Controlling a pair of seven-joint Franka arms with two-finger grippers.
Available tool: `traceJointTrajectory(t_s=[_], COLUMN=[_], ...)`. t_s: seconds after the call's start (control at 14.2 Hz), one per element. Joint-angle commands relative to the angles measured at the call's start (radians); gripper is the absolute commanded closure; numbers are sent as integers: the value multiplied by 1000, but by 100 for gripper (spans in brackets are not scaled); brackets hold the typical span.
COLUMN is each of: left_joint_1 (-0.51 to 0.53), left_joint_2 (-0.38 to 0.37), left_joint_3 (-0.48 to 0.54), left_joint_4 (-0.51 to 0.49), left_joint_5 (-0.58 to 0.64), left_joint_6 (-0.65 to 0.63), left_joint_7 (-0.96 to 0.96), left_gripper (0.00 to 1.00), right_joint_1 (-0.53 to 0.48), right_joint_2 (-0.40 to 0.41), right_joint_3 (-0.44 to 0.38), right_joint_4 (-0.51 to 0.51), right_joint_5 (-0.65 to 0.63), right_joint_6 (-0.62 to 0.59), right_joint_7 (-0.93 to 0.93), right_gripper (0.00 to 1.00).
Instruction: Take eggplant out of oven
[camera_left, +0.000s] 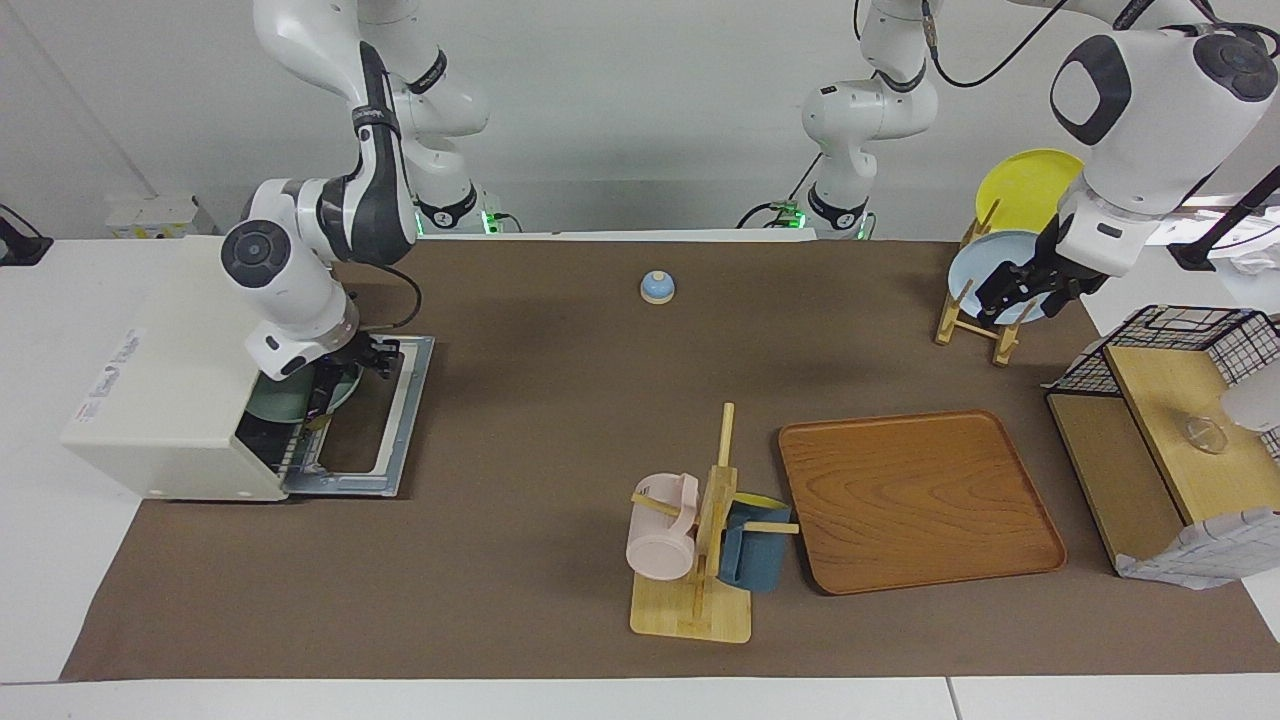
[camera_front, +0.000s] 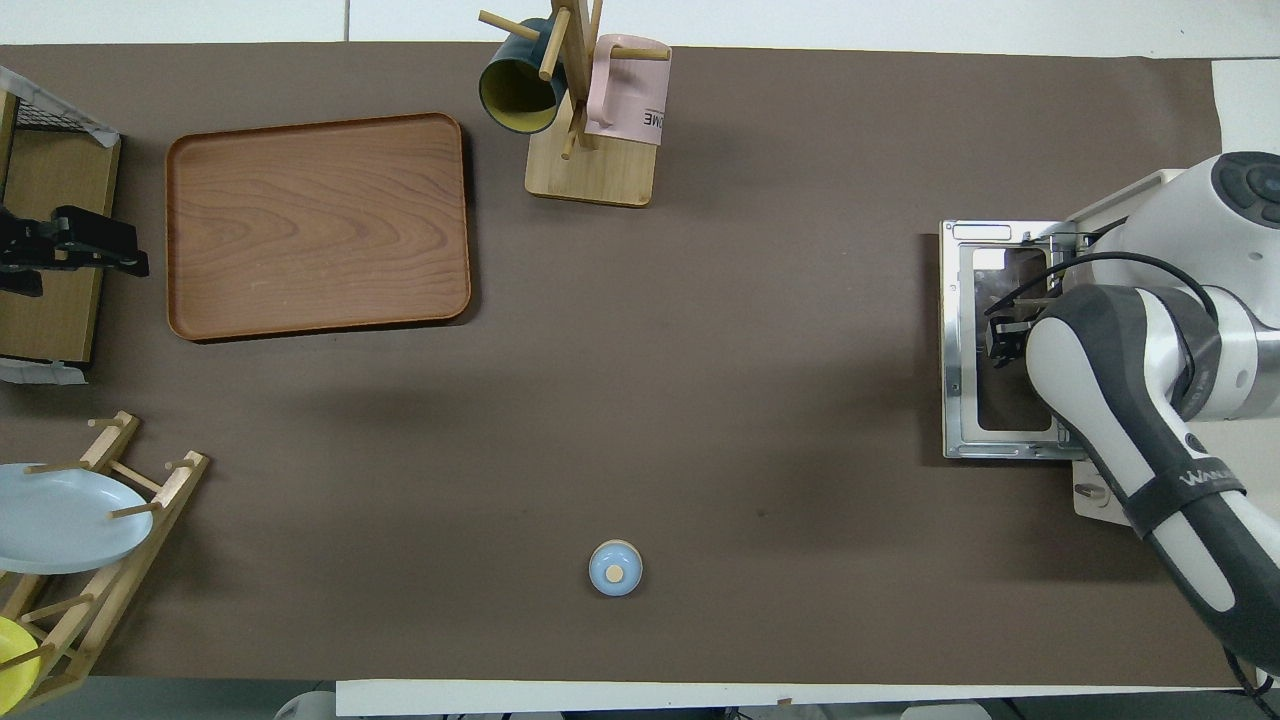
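The cream-white oven (camera_left: 160, 400) stands at the right arm's end of the table, its glass door (camera_left: 385, 420) dropped flat onto the mat. A pale green plate (camera_left: 280, 405) shows in the oven's mouth. My right gripper (camera_left: 325, 398) is at the mouth, over the plate and the door's hinge edge. The eggplant is hidden by the hand and wrist. In the overhead view the right arm covers most of the oven (camera_front: 1095, 495), and only the door (camera_front: 955, 340) and the gripper (camera_front: 1000, 340) show. My left gripper (camera_left: 1020, 290) waits in the air by the wooden shelf (camera_left: 985, 320).
A blue bell (camera_left: 657, 287) sits mid-table near the robots. A wooden tray (camera_left: 915, 500) and a mug tree (camera_left: 700, 540) with a pink and a blue mug stand farther out. A wire basket and wooden shelf (camera_left: 1170, 420) stand at the left arm's end.
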Motion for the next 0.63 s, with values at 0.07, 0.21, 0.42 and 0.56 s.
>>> traceJointTrajectory(t_s=[0.07,0.21,0.42,0.56], left_joint_1=[2,9,9,11], left_joint_2=[-22,-22,-23,-22], left_joint_3=[1,1,1,2], left_joint_4=[-17,-16,-16,-16], left_joint_5=[13,13,13,13], left_joint_6=[-15,-9,-12,-9], left_joint_7=[-15,-15,-15,-10], left_gripper=[0,0,0,0], right_joint_1=[-8,-8,-7,-4], right_joint_2=[-21,-26,-29,-29], right_joint_3=[3,1,3,3], right_joint_4=[-31,-40,-48,-47], right_joint_5=[4,-16,-64,-77], right_joint_6=[15,15,17,17], right_joint_7=[-35,-36,-101,-102], right_gripper=[53,62,77,88])
